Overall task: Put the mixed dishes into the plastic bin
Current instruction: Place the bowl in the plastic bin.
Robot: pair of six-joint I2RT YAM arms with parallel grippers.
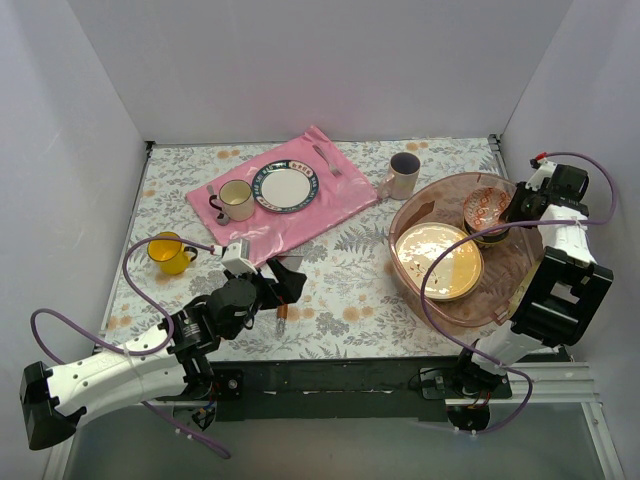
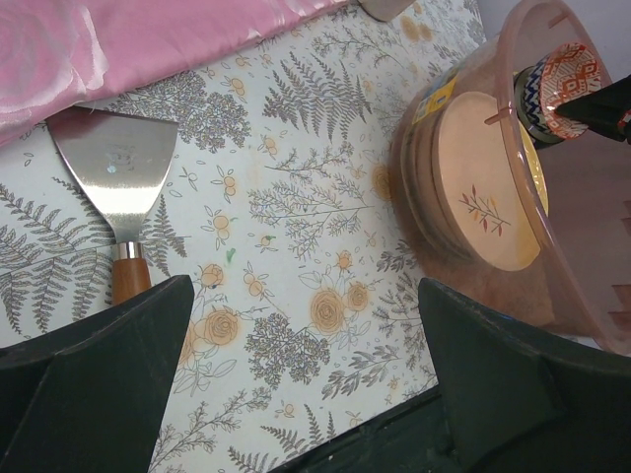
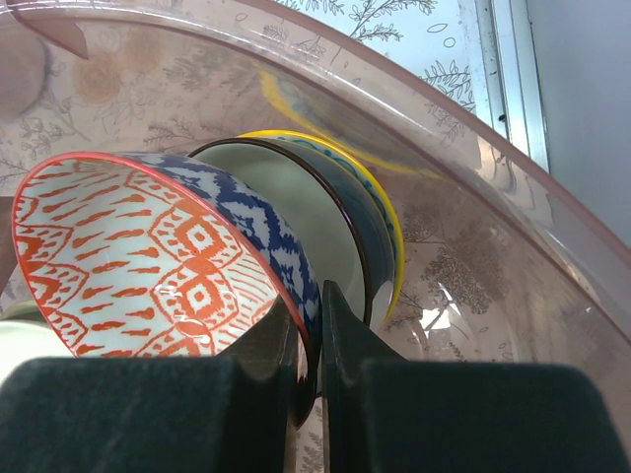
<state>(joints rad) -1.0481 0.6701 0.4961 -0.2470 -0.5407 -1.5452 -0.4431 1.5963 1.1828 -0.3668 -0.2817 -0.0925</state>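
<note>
The right gripper [image 3: 311, 307] is reaching into the large round translucent pink-brown plastic bin [image 1: 520, 265] on the right side of the fern-and-flower printed tablecloth [image 1: 350, 270], its fingers [image 3: 340, 330] pressing nearly together and pinching the rim of a small bowl with a red-orange pattern inside and a blue pattern outside [image 3: 148, 261]. That bowl is sitting within the far right part of the bin; whether it is touching the bin floor cannot be told. A second bowl with a yellow rim, dark blue outside and pale inside [image 3: 306, 212] is lying beneath the pinched one, seemingly against it. A stack of cream plates with a small leaf motif [image 2: 488, 182] is lying in the near left part of the bin, apart from the bowls. The left gripper [image 2: 304, 296] is hanging well above the tablecloth at the near left, fingers [image 2: 99, 374] spread wide and gripping nothing, with a metal spatula with a wooden handle [image 2: 116, 172] lying on the cloth below. A yellow mug [image 1: 168, 252] is standing on the cloth at the far left, outside the bin. A pinkish mug with a dark purple inside [image 1: 403, 175] is standing just beyond the bin's far left rim. A flat pink mat [image 1: 330, 200] is carrying a cream mug [image 1: 236, 199] and a white plate with a dark blue rim [image 1: 285, 187].
</note>
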